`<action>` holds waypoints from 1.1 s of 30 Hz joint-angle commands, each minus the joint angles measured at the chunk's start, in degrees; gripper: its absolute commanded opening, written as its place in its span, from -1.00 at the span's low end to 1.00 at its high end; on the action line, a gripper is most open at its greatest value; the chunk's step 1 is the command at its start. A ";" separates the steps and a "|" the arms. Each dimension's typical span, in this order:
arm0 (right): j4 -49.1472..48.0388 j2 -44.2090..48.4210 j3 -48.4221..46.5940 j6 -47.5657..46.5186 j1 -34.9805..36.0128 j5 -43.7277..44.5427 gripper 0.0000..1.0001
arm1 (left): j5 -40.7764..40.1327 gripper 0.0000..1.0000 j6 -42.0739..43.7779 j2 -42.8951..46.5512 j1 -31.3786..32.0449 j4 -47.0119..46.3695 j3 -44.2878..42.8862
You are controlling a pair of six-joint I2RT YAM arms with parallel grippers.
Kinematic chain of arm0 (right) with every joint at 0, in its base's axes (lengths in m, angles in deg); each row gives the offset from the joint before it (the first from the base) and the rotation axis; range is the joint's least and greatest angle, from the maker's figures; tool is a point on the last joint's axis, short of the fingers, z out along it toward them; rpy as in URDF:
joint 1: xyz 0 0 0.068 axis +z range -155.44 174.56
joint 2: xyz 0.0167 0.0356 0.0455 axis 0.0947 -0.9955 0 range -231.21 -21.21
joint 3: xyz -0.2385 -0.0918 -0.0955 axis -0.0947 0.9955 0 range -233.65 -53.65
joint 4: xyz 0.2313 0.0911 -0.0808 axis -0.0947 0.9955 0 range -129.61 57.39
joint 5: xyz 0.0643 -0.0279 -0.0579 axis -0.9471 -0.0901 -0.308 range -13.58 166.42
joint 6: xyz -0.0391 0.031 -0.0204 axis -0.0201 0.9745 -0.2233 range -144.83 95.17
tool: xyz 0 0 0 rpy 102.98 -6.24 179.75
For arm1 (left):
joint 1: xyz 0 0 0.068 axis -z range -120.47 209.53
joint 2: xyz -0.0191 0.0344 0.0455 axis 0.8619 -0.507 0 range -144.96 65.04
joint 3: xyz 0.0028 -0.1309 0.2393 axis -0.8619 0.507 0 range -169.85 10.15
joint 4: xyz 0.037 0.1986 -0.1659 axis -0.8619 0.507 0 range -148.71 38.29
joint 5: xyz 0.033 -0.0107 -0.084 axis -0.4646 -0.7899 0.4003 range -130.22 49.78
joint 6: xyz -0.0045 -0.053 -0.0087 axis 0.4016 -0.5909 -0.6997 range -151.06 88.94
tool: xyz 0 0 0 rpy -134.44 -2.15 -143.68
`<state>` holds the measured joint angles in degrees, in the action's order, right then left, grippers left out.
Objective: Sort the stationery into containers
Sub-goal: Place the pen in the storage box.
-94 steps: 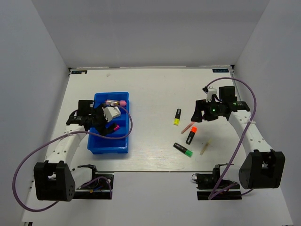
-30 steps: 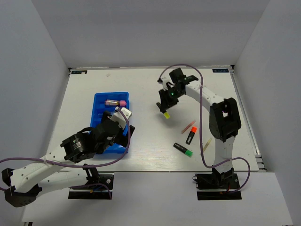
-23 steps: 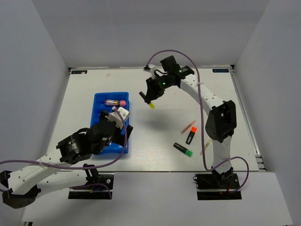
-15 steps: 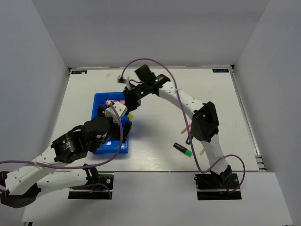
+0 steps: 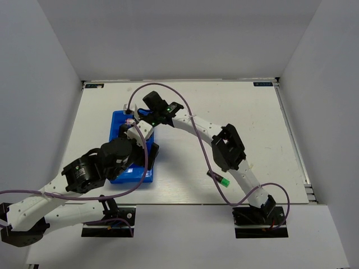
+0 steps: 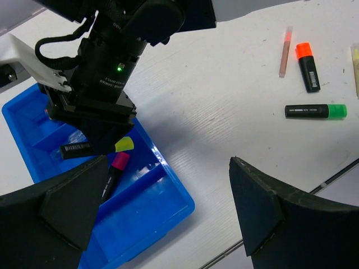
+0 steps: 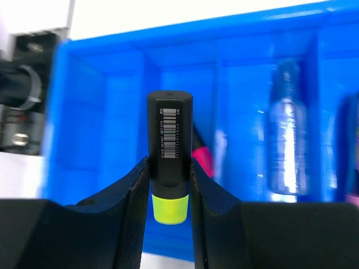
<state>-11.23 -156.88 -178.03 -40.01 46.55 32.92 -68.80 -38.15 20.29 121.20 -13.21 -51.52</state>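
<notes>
Two strays, the green highlighter (image 6: 316, 111) and the orange highlighter (image 6: 307, 66), are lying at four o'clock while, left gripper (image 6: 168, 168) spread wide, we are pinching the yellow highlighter (image 7: 169, 129) in our right gripper (image 7: 168, 185) over the blue tray (image 6: 179, 208) at nine o'clock, judging that lowering and releasing comes next.

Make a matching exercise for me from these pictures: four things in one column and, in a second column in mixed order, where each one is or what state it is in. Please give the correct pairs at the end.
Column 1
1. yellow highlighter
2. pink highlighter
3. green highlighter
4. left gripper

Column 2
A. lying inside the blue tray
B. open, holding nothing
C. held by the right gripper above the tray
D. lying on the white table, outside the tray

Pairs: 1-C, 2-A, 3-D, 4-B
</notes>
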 commanded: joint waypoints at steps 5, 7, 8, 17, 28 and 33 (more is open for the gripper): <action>-0.44 -1.34 -0.69 -9.42 1.36 5.36 -0.95 | 1.42 0.98 -0.64 1.24 0.21 0.30 -0.21; 0.44 -0.74 -0.78 -10.13 1.89 4.75 -0.42 | 1.25 0.98 -0.90 1.59 0.21 0.21 -0.03; 0.62 -0.47 -0.61 -10.31 2.06 4.75 -0.24 | 1.16 0.98 -0.82 1.86 0.21 0.38 -0.03; -1.31 3.40 -0.60 -6.80 3.29 5.01 0.12 | 2.12 0.84 -1.35 1.95 0.21 2.67 -1.87; 1.31 14.92 4.85 4.62 -0.48 39.39 -1.00 | 15.02 -0.99 2.52 -4.55 0.21 1.00 -1.79; 18.18 19.38 9.14 9.02 -10.55 44.13 -0.55 | 27.21 -0.99 11.87 -11.75 0.20 -2.16 0.40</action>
<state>-5.13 -140.47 -171.71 -35.02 42.66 68.76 -52.28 -33.32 10.91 121.20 -12.91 -52.04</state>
